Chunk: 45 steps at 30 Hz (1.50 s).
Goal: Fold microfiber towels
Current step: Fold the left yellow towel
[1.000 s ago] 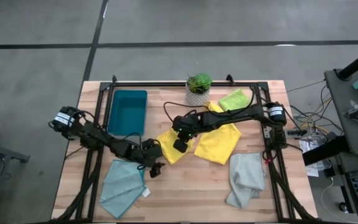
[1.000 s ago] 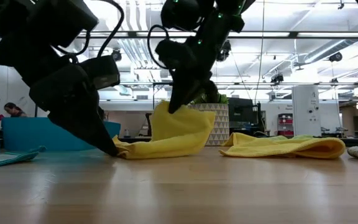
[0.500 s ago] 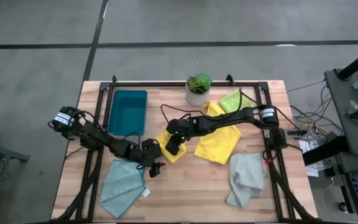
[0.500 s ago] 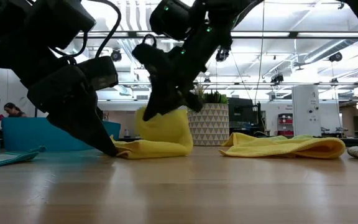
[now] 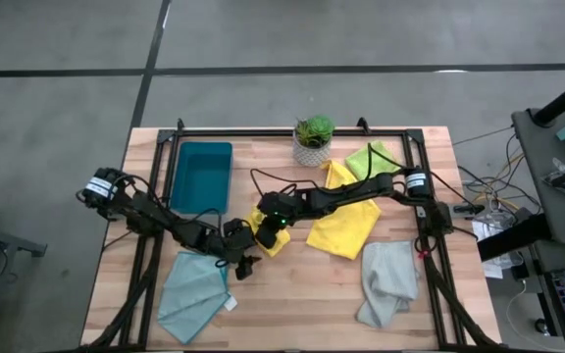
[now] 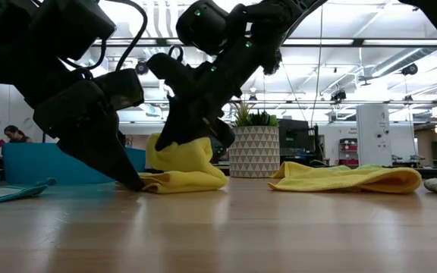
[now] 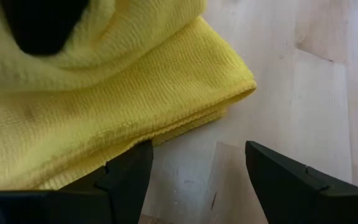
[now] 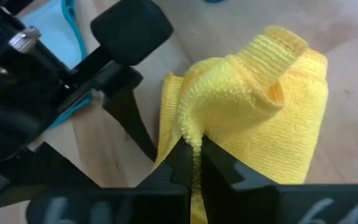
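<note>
Folding a small soft yellow microfiber towel (image 5: 271, 238) at the middle of the wooden desk (image 5: 302, 294), the right tool (image 5: 266, 227) is pinching one edge tightly, carrying it leftward over the rest, while the left tool (image 5: 246, 257), spread wide and empty, is pinning the towel's near-left corner.

Wooden table (image 5: 292, 294), towels (image 5: 344, 227), teal tray (image 5: 200, 176), potted plant (image 5: 313, 140)

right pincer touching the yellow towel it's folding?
Touching. The right wrist view shows the right pincer shut on a pinched ridge of the yellow towel; the low view shows it holding that fold above the table.
</note>
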{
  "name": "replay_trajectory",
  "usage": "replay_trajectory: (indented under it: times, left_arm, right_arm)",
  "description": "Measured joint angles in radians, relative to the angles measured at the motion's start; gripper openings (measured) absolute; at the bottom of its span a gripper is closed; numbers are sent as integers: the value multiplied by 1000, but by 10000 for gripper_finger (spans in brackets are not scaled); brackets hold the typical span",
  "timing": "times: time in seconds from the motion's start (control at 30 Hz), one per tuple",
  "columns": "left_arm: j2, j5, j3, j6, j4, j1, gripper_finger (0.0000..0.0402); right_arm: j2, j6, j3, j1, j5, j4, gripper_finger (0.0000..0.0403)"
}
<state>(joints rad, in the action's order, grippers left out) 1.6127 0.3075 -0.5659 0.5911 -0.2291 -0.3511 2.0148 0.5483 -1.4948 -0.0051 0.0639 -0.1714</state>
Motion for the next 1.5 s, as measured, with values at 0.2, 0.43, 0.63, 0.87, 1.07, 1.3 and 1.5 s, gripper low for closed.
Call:
replay_trajectory:
  times: [0.2,0.43,0.63,0.87,1.07,1.3,1.5]
  left_arm:
    - [0,1,0,0,-2,0,244]
    - [1,9,1,-1,-2,0,244]
    - [1,13,1,-1,-1,0,244]
    - [-2,15,1,1,1,-6,244]
    - [-71,7,-1,5,60,-11,244]
    - [-243,-9,-21,-37,169,-12,244]
    - [-362,149,-13,-125,249,-10,227]
  right_arm:
    - [0,-6,0,1,-1,4,51]
    - [0,-6,0,23,49,32,129]
    - [-5,-35,0,32,77,18,165]
    - [-78,-152,6,31,7,-75,149]
    - [-70,-220,44,43,-37,-49,57]
    - [-24,-290,108,99,-29,98,13]
    - [24,-307,129,119,-30,192,12]
